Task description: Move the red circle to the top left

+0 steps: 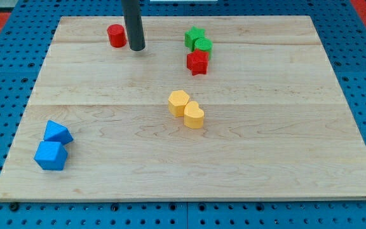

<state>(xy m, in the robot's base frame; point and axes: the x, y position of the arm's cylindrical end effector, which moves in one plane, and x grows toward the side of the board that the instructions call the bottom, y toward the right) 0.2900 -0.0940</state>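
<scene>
The red circle [116, 35] is a short red cylinder near the view's top, left of centre, on the wooden board [107, 95]. My tip [137, 48] is the lower end of the dark rod. It stands just right of the red circle and slightly lower, with a small gap between them.
A red star [197, 62] lies right of centre near the top, with a green star [194, 37] and a green circle [203, 45] touching above it. A yellow hexagon [178, 102] and a yellow heart [194, 116] sit mid-board. Two blue blocks [57, 133] [50, 156] lie at lower left.
</scene>
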